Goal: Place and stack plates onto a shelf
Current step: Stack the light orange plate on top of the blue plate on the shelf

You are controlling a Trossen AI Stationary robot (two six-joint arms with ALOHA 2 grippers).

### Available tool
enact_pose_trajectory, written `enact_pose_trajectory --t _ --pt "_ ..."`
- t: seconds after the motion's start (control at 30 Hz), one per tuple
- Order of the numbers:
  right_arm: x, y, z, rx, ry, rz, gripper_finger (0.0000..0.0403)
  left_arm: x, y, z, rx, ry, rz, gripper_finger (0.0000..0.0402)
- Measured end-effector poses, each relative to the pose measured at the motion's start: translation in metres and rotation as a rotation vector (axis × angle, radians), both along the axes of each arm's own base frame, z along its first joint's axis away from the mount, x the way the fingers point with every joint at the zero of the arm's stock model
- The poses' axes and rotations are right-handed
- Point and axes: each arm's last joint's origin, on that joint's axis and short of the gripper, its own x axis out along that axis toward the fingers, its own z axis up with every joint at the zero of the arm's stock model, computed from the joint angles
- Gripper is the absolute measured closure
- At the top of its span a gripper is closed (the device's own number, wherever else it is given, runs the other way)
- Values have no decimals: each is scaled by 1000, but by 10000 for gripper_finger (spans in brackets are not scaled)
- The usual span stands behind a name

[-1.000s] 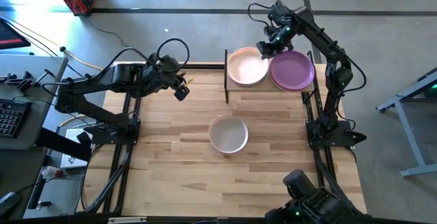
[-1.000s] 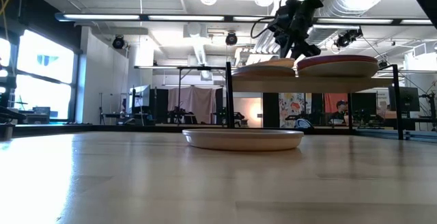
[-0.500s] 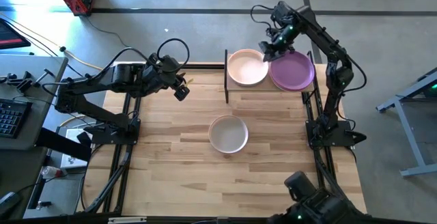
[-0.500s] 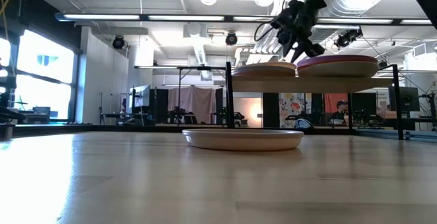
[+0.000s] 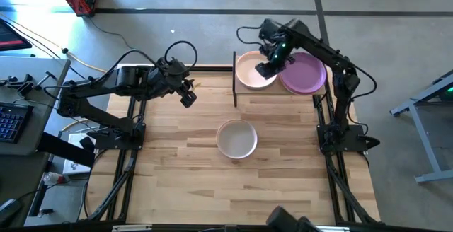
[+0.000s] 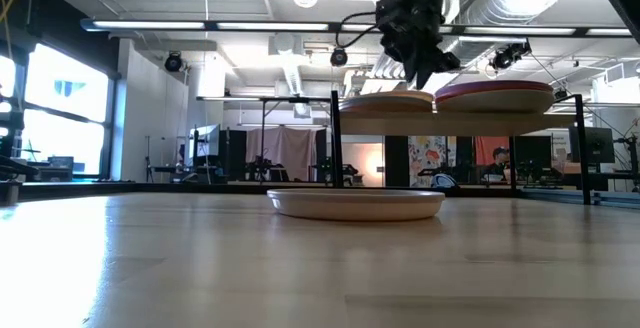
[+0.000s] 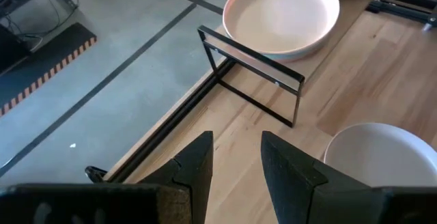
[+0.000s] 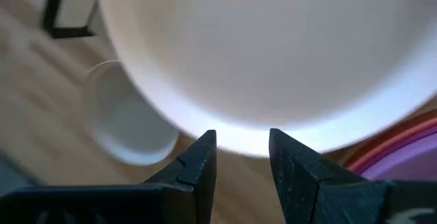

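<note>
A raised light-wood shelf (image 5: 277,93) on black posts stands at the table's far edge. It carries a pale peach plate (image 5: 249,73) on the left and a purple plate (image 5: 306,74) on the right. An off-white plate (image 5: 236,138) rests flat on the tabletop in front of the shelf. My right gripper (image 5: 265,68) hovers open over the peach plate's right part (image 8: 273,46), pointing steeply down and clear of it (image 6: 422,68). My left gripper (image 5: 187,96) waits open above the table's far left, facing the shelf (image 7: 235,162).
The shelf's black end frame (image 7: 252,67) stands between my left gripper and the peach plate. Bare wooden tabletop (image 5: 212,182) lies around the off-white plate. A desk with a keyboard (image 5: 10,119) stands beyond the table's left edge.
My right gripper has swung from the shelf's far edge, between the two plates, toward the table's left and near side. It now hangs over the peach plate. Its fingers keep the same gap. The plates have not moved.
</note>
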Motion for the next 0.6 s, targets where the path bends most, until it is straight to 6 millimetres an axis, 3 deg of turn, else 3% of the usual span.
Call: enact_pose_trajectory --t 0.23,0.6 --pt "14 -2 1 -165 0 -66 290 0 0 0 0 0 0 291" --pt "15 -18 -18 -167 91 -100 290 0 0 0 0 0 0 291"
